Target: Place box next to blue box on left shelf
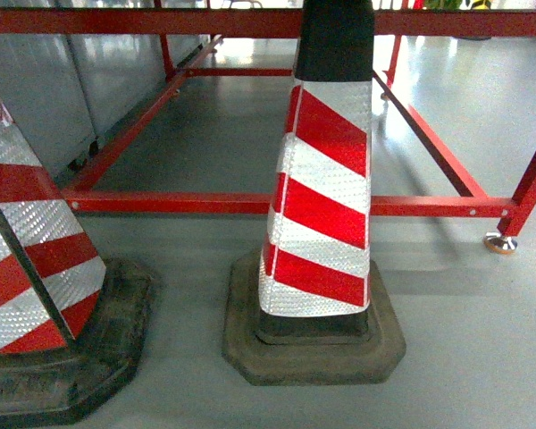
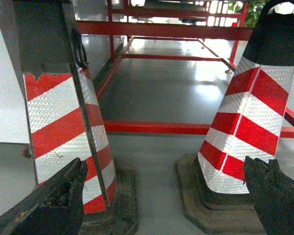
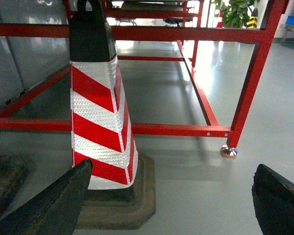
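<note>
- Since neither pair of fingers has anything between them, starting there: left gripper (image 2: 169,196) spread wide, dark fingertips (image 2: 63,196) poking in at both bottom corners of its wrist view, gripping nothing.
- Same deal on the right gripper (image 3: 171,200), fingers (image 3: 54,205) wide apart and empty, only floor (image 3: 196,181) in the gap.
- Just beyond the left fingers, two red-and-white striped cones: the left cone (image 2: 63,112) up close, the right cone (image 2: 250,117) across the gap. Aimed roughly between them.
- Ahead of the right fingers, the same right cone sitting a bit left of centre on its rubber base (image 1: 313,344).
- Behind the cones, a red steel frame (image 1: 250,204) low over the grey floor, levelling foot (image 3: 229,152) at one corner.
- No blue crate anywhere in any view, no roller shelf either. So can't say which way the box lies from the fingers, how its long axis runs, or which arm is nearer. Probably needs the base turned or driven before any reach makes sense.
- Tiny blue patch far off top right in the right wrist view, too small to call.
- No brands, labels or readable writing anywhere.
</note>
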